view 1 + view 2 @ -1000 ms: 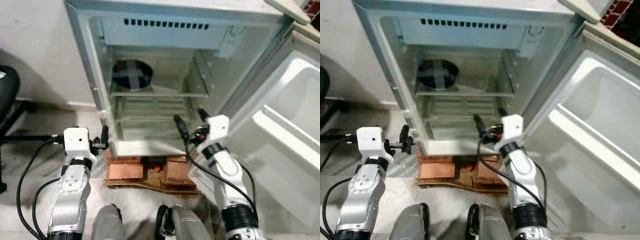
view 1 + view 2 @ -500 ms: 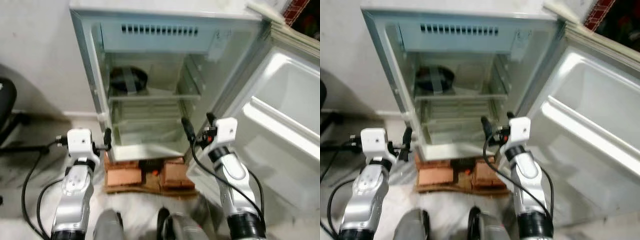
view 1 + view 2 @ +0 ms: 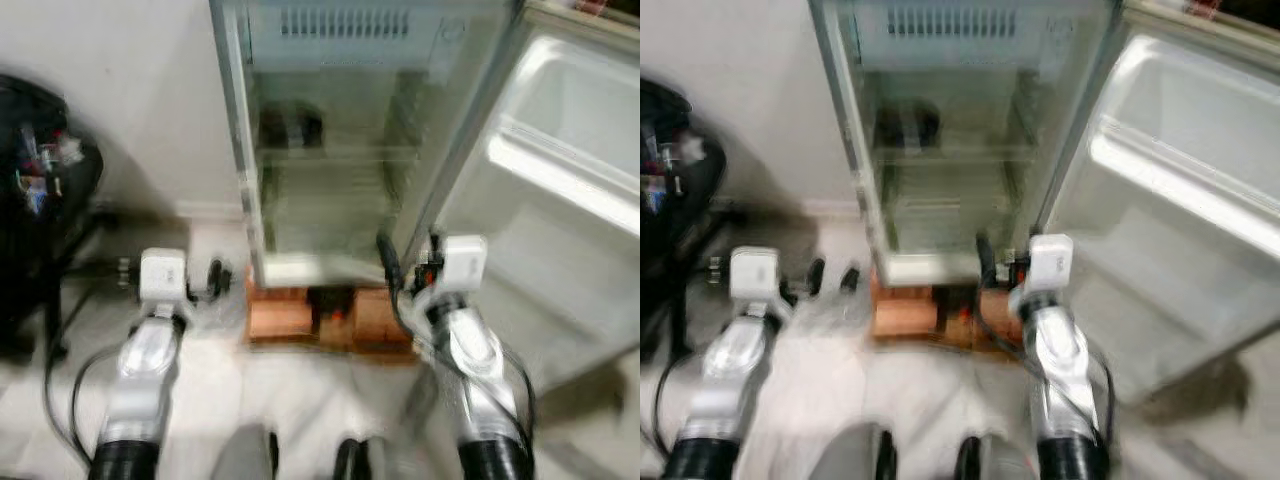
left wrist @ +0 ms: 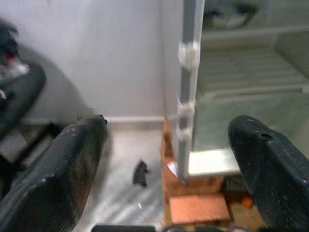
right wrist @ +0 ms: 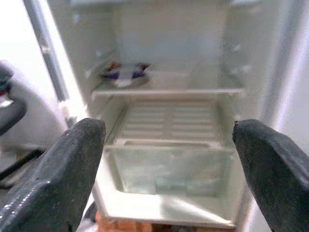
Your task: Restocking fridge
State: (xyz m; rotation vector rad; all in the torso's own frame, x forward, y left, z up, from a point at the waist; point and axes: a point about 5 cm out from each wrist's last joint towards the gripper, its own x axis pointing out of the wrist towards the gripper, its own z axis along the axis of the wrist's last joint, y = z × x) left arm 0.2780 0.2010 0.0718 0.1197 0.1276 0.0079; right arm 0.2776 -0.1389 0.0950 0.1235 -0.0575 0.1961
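At the bottom of the frame the robot's two silver arms reach forward over the pale floor point(image 3: 300, 390), everything smeared by blur. The left hand point(image 3: 212, 278) sits low at the left-centre, in front of the fridge's left edge, its black fingers point(image 4: 72, 164) spread wide with nothing between them; through the gap, in the left wrist view, I can see the white wall, a small dark scrap point(image 4: 140, 173) on the floor and the fridge's side post. The right hand point(image 3: 410, 262) is at the lower right-centre, just before the bottom right corner of the fridge opening, and its fingers point(image 5: 72, 164) too stand wide apart and empty, framing the fridge interior in the right wrist view. Just beyond the hands, the fridge point(image 3: 240, 150) stands on reddish-brown bricks point(image 3: 282, 318), its door point(image 3: 560, 180) swung open to the right side of the frame. Inside, a clear drawer point(image 5: 166, 164) fills the bottom, with a ridged shelf above it. Farther back, on the upper shelf towards its left end, rests a dark round dish point(image 5: 124, 75) with something purple and orange on it; I cannot tell what. At the far left of the frame a black chair point(image 3: 40, 200) stands against the wall.
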